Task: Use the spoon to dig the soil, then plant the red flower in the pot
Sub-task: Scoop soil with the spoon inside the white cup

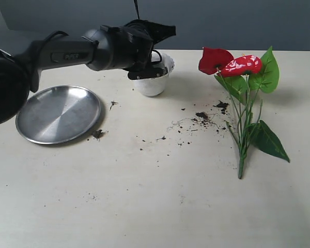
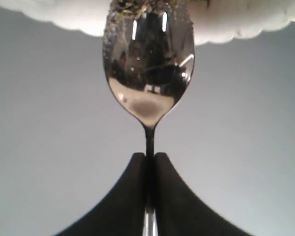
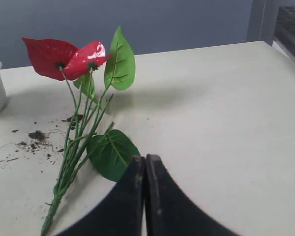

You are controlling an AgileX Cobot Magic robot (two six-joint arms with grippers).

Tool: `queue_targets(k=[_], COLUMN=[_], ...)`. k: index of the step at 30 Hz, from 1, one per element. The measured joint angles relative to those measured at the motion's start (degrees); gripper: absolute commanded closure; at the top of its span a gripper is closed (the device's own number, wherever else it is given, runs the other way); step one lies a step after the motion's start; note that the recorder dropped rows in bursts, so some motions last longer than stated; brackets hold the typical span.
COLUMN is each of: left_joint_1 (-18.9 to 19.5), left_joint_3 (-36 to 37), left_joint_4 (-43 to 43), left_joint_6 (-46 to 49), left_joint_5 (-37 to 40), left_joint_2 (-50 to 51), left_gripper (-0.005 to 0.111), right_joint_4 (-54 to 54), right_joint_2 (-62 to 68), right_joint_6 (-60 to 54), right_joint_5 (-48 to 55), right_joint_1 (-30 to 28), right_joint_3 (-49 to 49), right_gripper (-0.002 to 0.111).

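Spoon (image 2: 147, 73) clamped in left gripper (image 2: 150, 162), bowl at pot (image 1: 151, 87) rim. Red flower (image 1: 241, 65) laid right of frame, stem top-to-bottom, nearer closed right gripper (image 3: 145, 167).

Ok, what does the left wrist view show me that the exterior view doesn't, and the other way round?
Only the left wrist view: the spoon's bowl, its dirty tip at the rim of the pot. Only the exterior view: the red flower lying on the table, the steel plate, and soil scattered beside the flower. Both: the pot, with the left arm at it, and the spoon's handle, clamped in the left gripper.
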Motion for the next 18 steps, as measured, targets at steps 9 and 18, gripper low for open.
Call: queue_targets(k=[9,18], left_joint_1=[0.0,-0.85], left_joint_3=[0.09,-0.24], left_joint_4=[-0.79,-12.87], left_joint_6=[-2.51,5.61], left_joint_5=[0.02,1.81], left_joint_2=[1.79,0.51], left_gripper=[0.106,0.106], right_joint_4=[0.0,0.0], right_joint_2=[0.0,0.0], right_joint_6=[0.0,0.0], right_joint_5=[0.0,0.0], right_joint_1=[0.0,0.0], right_joint_3=[0.0,0.0], right_gripper=[0.108,0.108])
